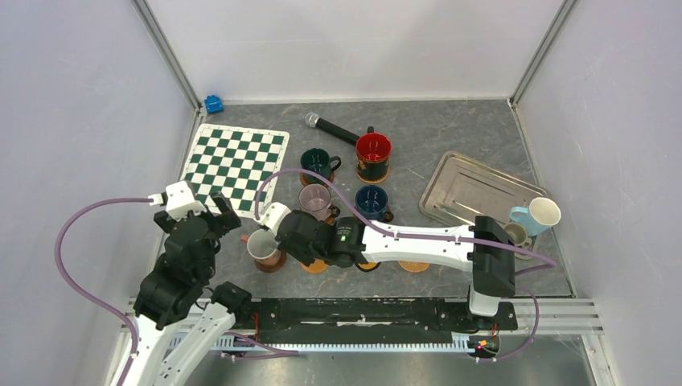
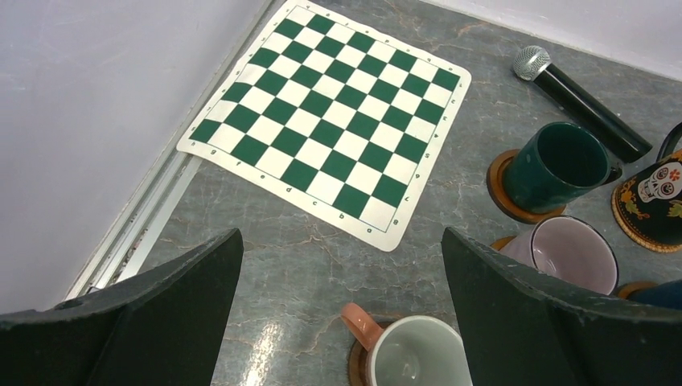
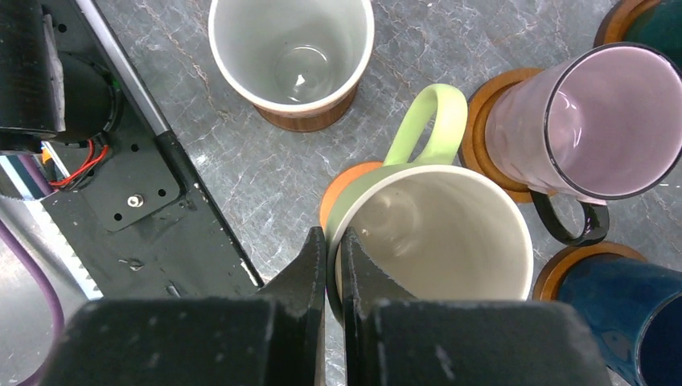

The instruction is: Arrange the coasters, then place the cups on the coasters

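At the lower centre of the right wrist view, your right gripper (image 3: pixel 334 261) is clenched on the rim of the pale green mug (image 3: pixel 438 233). An orange coaster (image 3: pixel 342 189) shows beneath the mug, between the white-inside mug (image 3: pixel 291 48) and the glass mug (image 3: pixel 599 121). Your left gripper (image 2: pixel 339 241) hangs released above the grey table (image 2: pixel 474 104).

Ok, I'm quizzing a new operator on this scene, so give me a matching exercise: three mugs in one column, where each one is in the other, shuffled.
Mugs:
1. pale green mug
2. red-inside mug
3. light blue mug

Places:
A. on the metal tray
B. rim pinched by the right fingers
C. beside the microphone

Pairs: 1-B, 2-C, 3-A
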{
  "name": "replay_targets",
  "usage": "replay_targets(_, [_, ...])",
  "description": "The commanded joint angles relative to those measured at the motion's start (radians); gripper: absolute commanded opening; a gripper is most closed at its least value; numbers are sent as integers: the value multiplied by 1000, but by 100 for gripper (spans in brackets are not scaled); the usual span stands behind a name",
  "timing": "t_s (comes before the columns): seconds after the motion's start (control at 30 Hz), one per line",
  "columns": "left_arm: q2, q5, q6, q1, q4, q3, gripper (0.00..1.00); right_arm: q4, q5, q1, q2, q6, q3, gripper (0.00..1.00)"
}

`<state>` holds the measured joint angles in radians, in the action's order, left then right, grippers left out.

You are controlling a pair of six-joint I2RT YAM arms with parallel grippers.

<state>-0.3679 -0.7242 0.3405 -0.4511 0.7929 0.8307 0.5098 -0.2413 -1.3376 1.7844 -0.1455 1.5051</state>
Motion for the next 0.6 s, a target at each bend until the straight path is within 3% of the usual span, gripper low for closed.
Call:
replay_targets(0.0, [10, -42, 34, -1, -4, 4, 100, -89, -70, -5, -17, 32, -19, 0])
replay_targets(0.57, [20, -49, 41, 0, -6, 4, 100, -182, -81, -24, -13, 45, -103, 0])
